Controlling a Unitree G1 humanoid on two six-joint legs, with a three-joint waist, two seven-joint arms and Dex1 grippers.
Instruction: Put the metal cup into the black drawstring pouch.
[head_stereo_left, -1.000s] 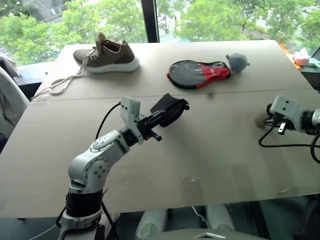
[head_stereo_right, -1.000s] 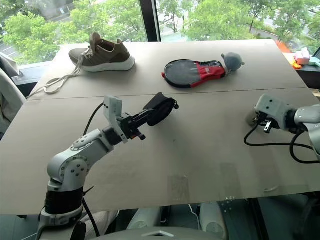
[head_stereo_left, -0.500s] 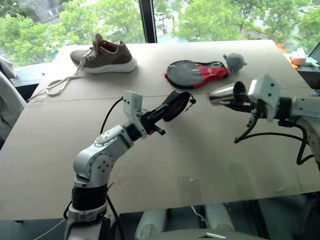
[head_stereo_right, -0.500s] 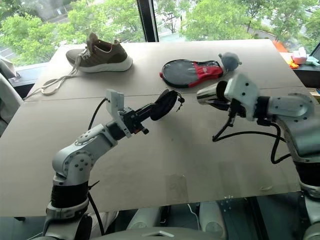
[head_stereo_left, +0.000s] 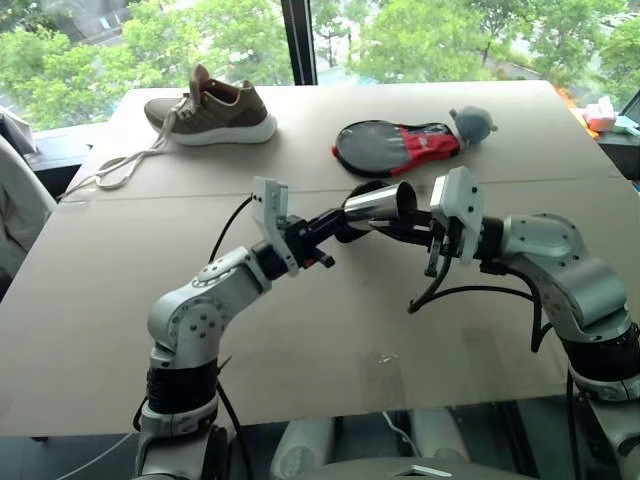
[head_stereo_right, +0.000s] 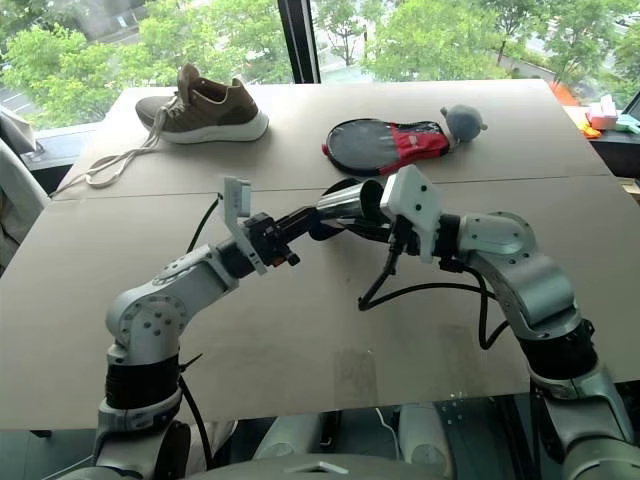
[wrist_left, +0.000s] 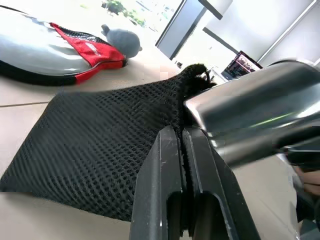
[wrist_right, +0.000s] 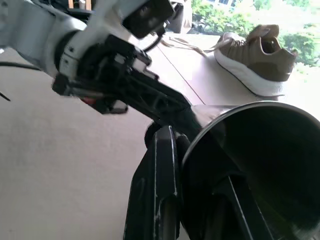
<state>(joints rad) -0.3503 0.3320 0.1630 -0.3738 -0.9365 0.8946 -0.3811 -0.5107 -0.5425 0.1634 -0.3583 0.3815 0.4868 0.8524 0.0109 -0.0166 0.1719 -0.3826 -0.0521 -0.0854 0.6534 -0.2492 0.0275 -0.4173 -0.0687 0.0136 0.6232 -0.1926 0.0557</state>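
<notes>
Swinging in from 3 o'clock, the right gripper (head_stereo_left: 400, 215) had carried the cup (head_stereo_left: 381, 203) to mid-table, clenched on its rim, base against the pouch (wrist_left: 105, 145). That pouch hung above the table (head_stereo_left: 330, 330), pinched fast in the left gripper (wrist_left: 181, 137); whether the cup had entered its mouth was unclear. At 12 o'clock lay the shoe (head_stereo_left: 212, 108) and paddle cover (head_stereo_left: 398, 147).

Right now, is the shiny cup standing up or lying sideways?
Sideways. The right gripper holds the metal cup lying level above the table, its base toward the black drawstring pouch.
</notes>
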